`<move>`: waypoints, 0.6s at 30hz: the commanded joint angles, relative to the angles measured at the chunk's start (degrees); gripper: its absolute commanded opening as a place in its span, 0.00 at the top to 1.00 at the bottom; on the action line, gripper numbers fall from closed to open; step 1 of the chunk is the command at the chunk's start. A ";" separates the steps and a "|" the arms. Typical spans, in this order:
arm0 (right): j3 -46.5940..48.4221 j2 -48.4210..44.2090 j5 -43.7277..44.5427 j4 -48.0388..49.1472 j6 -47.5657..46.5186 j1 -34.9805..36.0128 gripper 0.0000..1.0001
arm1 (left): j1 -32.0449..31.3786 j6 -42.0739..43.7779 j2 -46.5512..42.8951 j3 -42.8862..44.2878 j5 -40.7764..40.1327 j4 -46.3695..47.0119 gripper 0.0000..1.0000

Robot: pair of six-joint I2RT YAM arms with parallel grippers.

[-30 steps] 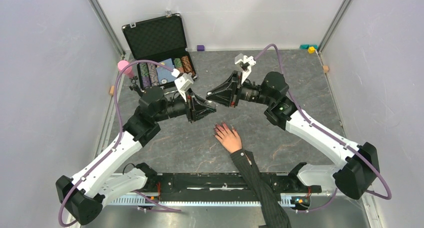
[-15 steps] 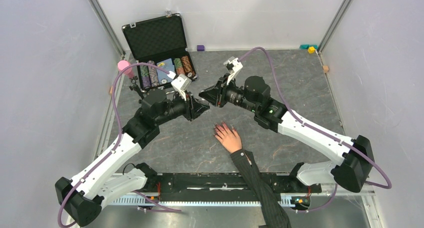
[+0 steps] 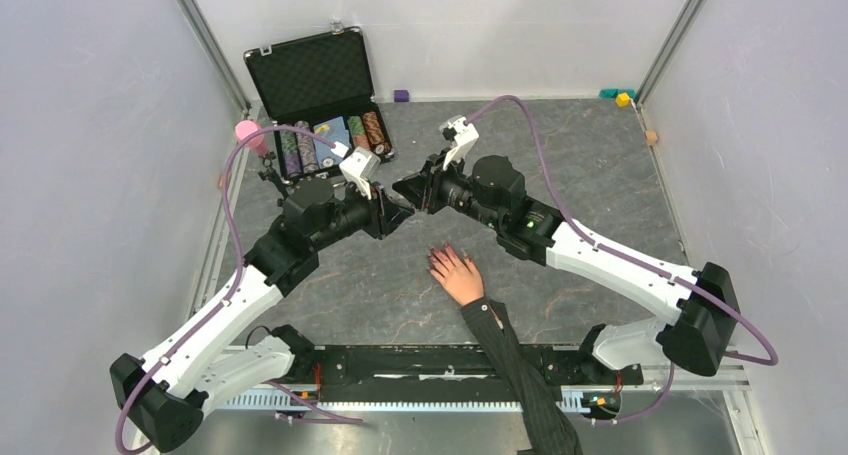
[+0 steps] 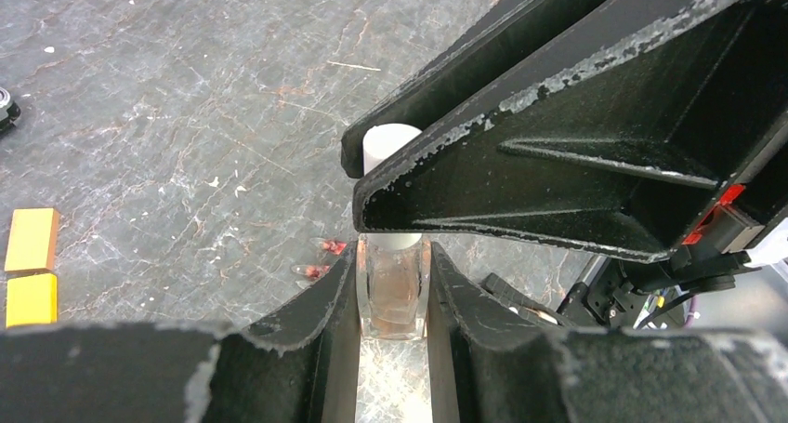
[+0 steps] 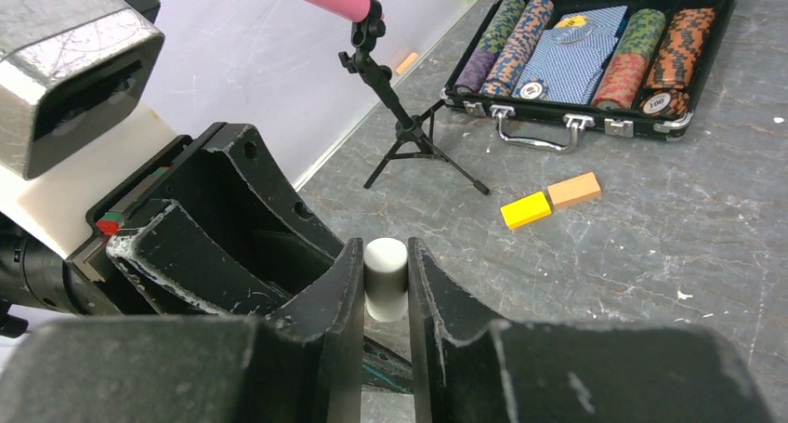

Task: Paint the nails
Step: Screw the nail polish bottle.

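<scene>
A grey marbled bench is enclosed by pale walls, and an open chip case is set at its far left. Over the middle, a clear bottle is clamped in the left hand, and its white cap in the right hand. The nails are laid flat on the bench, just nearer than both.

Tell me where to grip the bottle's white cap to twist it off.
Grip the white cap on its round side wall, from the side opposite the left gripper and above its fingers, which clamp the clear bottle below. The cap sticks out bare there; the right gripper has one finger on each side.
</scene>
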 commanded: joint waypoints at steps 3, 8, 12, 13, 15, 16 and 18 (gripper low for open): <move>3.74 -1.29 0.75 -2.82 -5.26 1.22 0.68 | 0.74 1.70 -1.38 2.93 -2.35 8.18 0.98; 4.05 -3.68 2.71 -2.56 -10.11 1.15 0.39 | 0.73 1.53 -1.23 3.34 -1.25 7.98 0.98; 3.84 -5.21 1.21 -2.43 -11.99 -0.74 0.31 | 0.74 1.62 -1.80 3.53 -1.23 7.78 0.98; 3.77 -5.51 -0.84 -2.39 -11.75 -1.66 0.30 | 0.72 1.70 -1.84 3.46 -1.21 7.75 0.98; 3.36 -6.27 -3.09 -2.30 -10.83 -3.87 0.29 | 0.70 1.70 -1.99 3.53 -1.24 7.69 0.98; 2.65 -6.96 -4.27 -1.69 -10.62 -4.92 0.29 | 0.73 1.76 -1.95 3.54 -1.30 7.69 0.98; 0.77 -8.70 -7.09 0.32 -11.07 -7.15 0.28 | 0.70 1.79 -1.69 3.63 -1.23 7.52 0.98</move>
